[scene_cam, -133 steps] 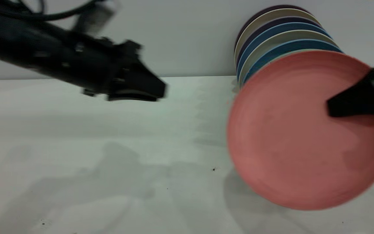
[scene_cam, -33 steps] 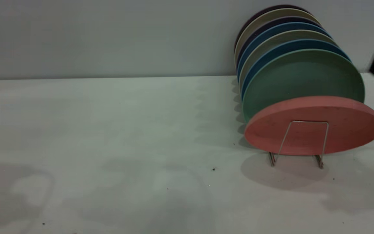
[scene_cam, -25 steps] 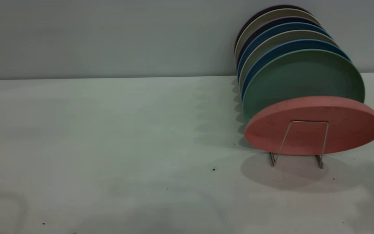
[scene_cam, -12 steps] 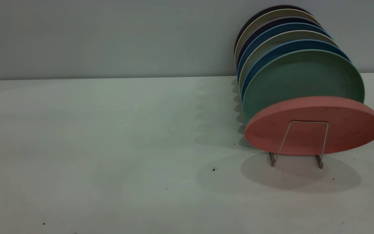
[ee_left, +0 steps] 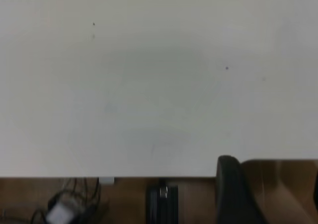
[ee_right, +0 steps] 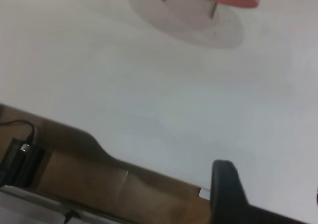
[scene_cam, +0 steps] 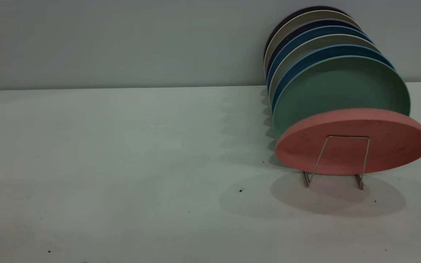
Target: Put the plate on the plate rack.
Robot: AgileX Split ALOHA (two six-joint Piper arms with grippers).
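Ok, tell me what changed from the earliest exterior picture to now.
The right gripper let go of the plate, which now lies tilted at the front of the plate rack, before the teal-green plate. Both arms left the exterior view. The other racked plates stayed put.

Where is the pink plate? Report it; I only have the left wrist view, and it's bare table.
Observer: In the exterior view the plate sits at the front end of the plate rack, behind its front wire loop.
Operator: Tell me its pose.
Observer: Tilted far from upright, unlike the teal-green plate standing behind it.
Operator: Confirm nothing holds it.
Observer: No arm is near it in the exterior view; the right wrist view shows it from a distance.
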